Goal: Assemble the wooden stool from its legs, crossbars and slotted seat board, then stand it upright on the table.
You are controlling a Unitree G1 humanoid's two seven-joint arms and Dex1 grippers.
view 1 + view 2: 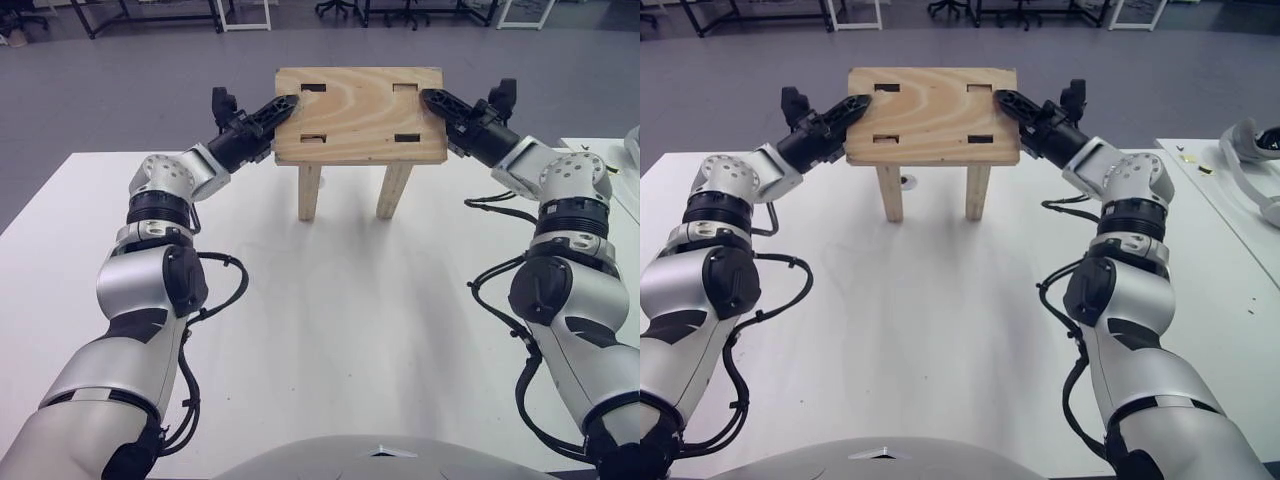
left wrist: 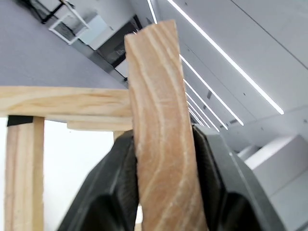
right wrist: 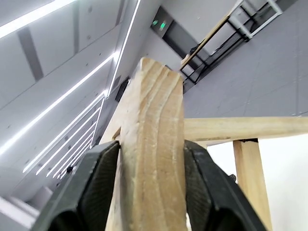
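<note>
Stool (image 1: 358,130): stands upright towards the far edge of the tabletop (image 1: 330,330), centred between the two arms.
Seat board (image 1: 360,115): flat face up, long side running across from the robot's left to its right.
Legs (image 1: 310,192): two show in the head views, pointing straight down from the board, and their feet look to be resting on the tabletop.
Crossbar (image 2: 62,101): seen from the left wrist, lying level under the board and joined to a leg.
Slots (image 1: 313,87): four cut through the board, one near each corner. Two look dark and two look wood-coloured.
Left pincer (image 1: 285,108): clamped on the board's left short edge, its fingers (image 2: 120,183) pressing both faces of the wood.
Right pincer (image 1: 432,100): clamped the same way on the right short edge, its fingers (image 3: 98,183) tight against the board.
</note>
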